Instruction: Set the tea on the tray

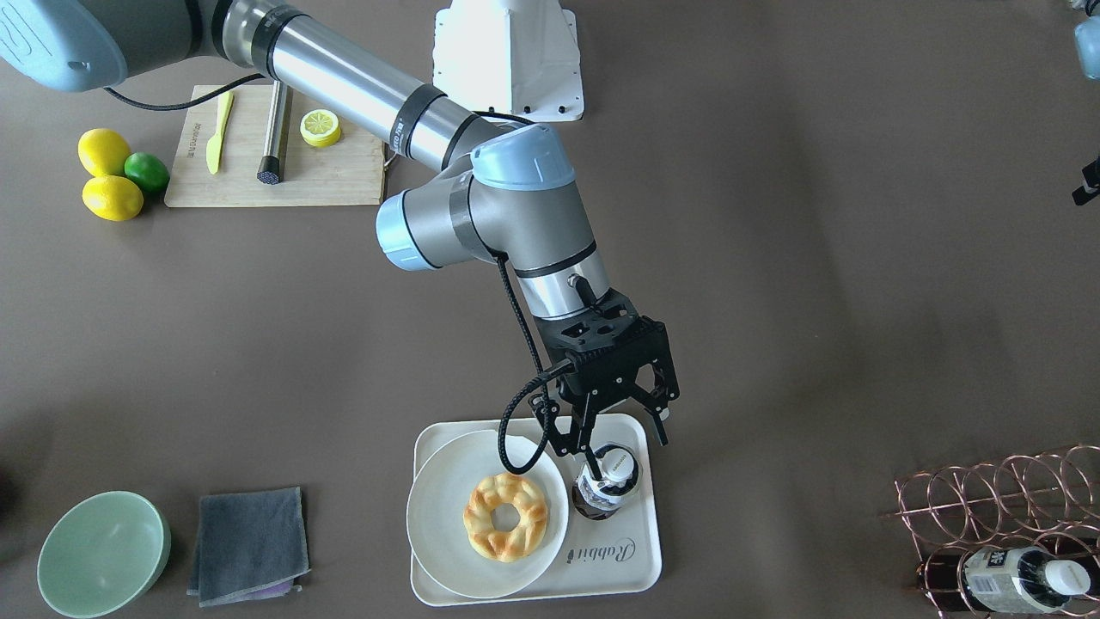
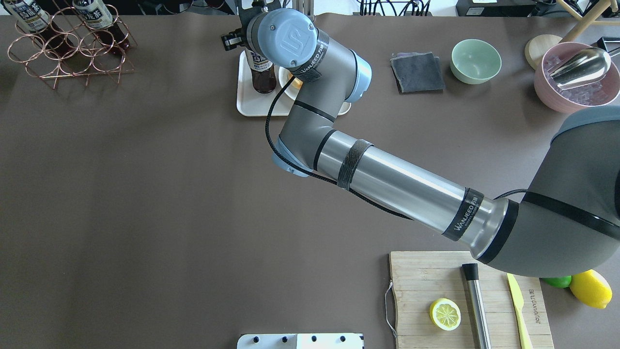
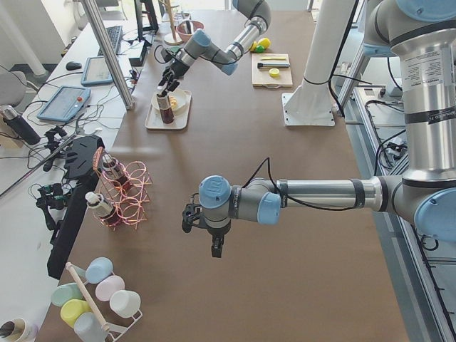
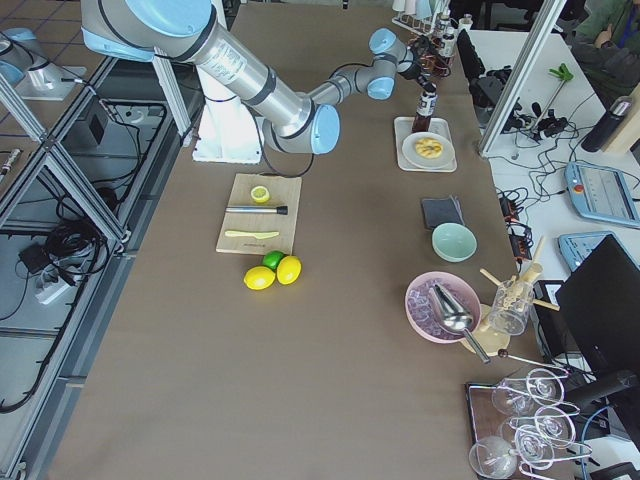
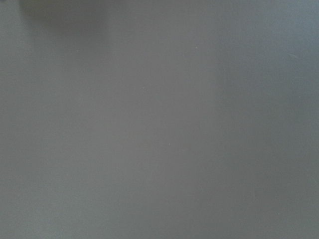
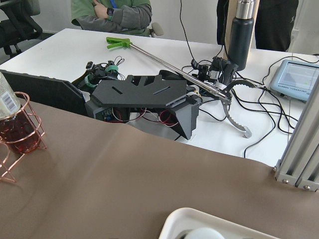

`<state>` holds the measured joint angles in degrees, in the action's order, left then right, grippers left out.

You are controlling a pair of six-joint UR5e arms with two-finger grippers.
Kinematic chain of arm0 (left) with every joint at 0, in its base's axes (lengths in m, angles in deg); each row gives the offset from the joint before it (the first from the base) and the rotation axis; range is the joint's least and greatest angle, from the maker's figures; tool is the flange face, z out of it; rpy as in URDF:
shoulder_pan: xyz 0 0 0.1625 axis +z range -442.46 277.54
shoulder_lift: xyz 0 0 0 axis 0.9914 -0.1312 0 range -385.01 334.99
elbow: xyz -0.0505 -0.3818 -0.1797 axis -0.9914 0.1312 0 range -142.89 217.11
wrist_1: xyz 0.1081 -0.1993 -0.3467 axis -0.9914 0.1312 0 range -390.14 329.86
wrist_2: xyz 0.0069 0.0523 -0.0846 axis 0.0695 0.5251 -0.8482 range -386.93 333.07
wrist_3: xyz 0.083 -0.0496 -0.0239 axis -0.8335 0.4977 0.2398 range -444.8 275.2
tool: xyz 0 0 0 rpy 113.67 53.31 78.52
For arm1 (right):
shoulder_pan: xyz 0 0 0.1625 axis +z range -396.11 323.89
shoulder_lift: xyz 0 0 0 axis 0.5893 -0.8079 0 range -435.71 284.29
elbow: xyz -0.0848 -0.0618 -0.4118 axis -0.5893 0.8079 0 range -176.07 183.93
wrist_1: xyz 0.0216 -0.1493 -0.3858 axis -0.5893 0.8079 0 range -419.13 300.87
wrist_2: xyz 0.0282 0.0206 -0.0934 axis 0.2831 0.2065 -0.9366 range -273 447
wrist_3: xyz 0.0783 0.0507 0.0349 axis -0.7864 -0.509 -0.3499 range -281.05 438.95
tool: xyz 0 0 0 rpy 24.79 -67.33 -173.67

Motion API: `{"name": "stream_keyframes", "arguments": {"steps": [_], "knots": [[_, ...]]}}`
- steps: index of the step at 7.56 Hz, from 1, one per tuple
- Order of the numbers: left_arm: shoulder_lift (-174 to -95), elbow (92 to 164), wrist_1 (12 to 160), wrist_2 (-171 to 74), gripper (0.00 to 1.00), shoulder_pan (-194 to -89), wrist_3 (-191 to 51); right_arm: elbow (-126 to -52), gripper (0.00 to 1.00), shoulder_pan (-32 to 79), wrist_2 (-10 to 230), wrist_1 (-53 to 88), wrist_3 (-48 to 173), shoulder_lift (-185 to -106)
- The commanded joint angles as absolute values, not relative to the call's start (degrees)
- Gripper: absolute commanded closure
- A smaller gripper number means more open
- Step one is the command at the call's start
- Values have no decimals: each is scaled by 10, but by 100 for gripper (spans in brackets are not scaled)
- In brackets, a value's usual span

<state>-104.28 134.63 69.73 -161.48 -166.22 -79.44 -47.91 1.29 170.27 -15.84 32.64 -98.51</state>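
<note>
Cream-white tray is carrying the tea, upright beside the plate; placement seemingly done. Right hand is straddling the cap, fingers spread; only its withdrawal is pending. Left hand, over bare desk: cannot tell.

The right arm and the left arm are built of brushed silver tubes joined by grey cylindrical joints capped in pale blue. Black bands lettered "WANJEED" in white are wrapped around the right arm. A black braided cable is run down to the angular black right gripper. The white base is fastened with dark screws.
</note>
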Motion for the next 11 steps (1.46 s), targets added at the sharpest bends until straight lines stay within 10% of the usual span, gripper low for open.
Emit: {"name": "stream_keyframes", "arguments": {"steps": [1,6,11], "knots": [[-1039,1348,697,-1615,0,-1663,-794,-507,0,37,1742,-116,300,-960],[-1037,1357,699,-1615,0,-1667,-794,-788,0,233,2066,308,294,-1093],[-1031,1390,700,-1615,0,-1672,-795,-1091,0,346,2083,484,697,-1500]]}}
